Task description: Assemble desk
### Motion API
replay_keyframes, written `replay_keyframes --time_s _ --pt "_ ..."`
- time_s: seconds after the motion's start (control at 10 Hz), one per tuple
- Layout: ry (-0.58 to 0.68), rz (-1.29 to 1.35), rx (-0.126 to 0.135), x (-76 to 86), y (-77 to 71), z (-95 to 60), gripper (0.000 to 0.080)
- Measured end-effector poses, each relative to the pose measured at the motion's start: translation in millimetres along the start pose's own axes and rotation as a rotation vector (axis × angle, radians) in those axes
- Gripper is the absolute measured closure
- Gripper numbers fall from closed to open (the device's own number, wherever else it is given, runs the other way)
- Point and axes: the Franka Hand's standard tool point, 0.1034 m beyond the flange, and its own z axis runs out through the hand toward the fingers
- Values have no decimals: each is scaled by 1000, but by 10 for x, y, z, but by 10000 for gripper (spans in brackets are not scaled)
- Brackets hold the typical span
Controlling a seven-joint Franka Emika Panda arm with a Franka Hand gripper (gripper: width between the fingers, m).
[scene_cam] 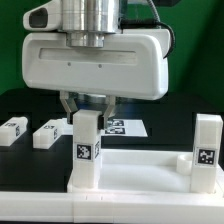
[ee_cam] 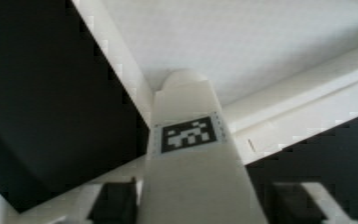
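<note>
The desk's white rimmed tabletop (scene_cam: 140, 178) lies flat at the front. One square leg (scene_cam: 87, 150) with a black-and-white tag stands upright in its corner on the exterior view's left. My gripper (scene_cam: 88, 110) hangs straight above it, fingers either side of the leg's top. In the wrist view the leg (ee_cam: 194, 140) runs between the dark fingers (ee_cam: 115, 202), with a gap showing on one side; the jaws stand open. A second leg (scene_cam: 207, 150) stands upright at the corner on the exterior view's right. The tabletop's rim (ee_cam: 282, 50) shows past the leg.
Two more white legs (scene_cam: 14, 130) (scene_cam: 47, 133) lie on the black table at the exterior view's left. The marker board (scene_cam: 128, 127) lies flat behind the tabletop. The arm's wide white body fills the upper part of the exterior view.
</note>
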Motion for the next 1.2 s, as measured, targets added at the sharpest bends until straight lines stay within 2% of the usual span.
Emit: replay_keyframes --time_s 0.1,0.2,0.4,0.6,0.7,0.8,1.2 --pt "0 -1 0 0 0 0 303" --pt "0 -1 0 0 -1 -1 185" --pt "0 35 14 -76 -52 -128 157" --pt "-12 148 29 -274 -190 -245 152" --pt "-15 201 34 -363 -337 -268 150" --pt "-13 185 36 -389 -388 -263 150" --pt "-14 185 35 -386 -374 -252 150"
